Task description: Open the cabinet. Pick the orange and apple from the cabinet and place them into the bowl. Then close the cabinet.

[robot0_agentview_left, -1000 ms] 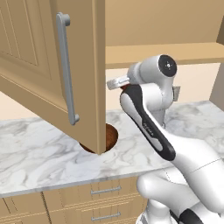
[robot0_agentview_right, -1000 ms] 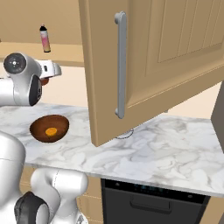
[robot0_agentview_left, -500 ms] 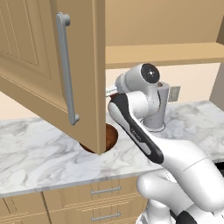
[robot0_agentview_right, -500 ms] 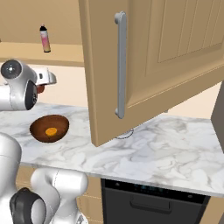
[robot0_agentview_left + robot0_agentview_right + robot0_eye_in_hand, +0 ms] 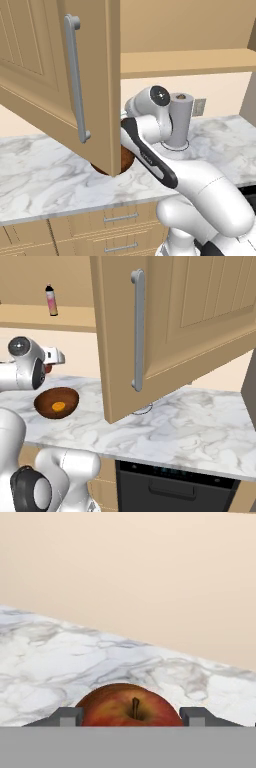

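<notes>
The cabinet's tan door hangs wide open over the counter, its grey bar handle facing me; a second open door fills the upper left of the left base view. The red apple sits between my two fingertips, so my gripper is shut on it. In the right base view the gripper hovers just above the dark wooden bowl. The orange lies inside the bowl. In the left base view the second door hides most of the bowl.
A pink spray bottle stands on the open shelf above the bowl. A grey cylinder on a round base stands behind my arm. Drawers run under the marble counter, with a dark appliance below on the right.
My hand has come down from shelf height toward the bowl, carrying the apple. The doors, bowl and orange have not moved.
</notes>
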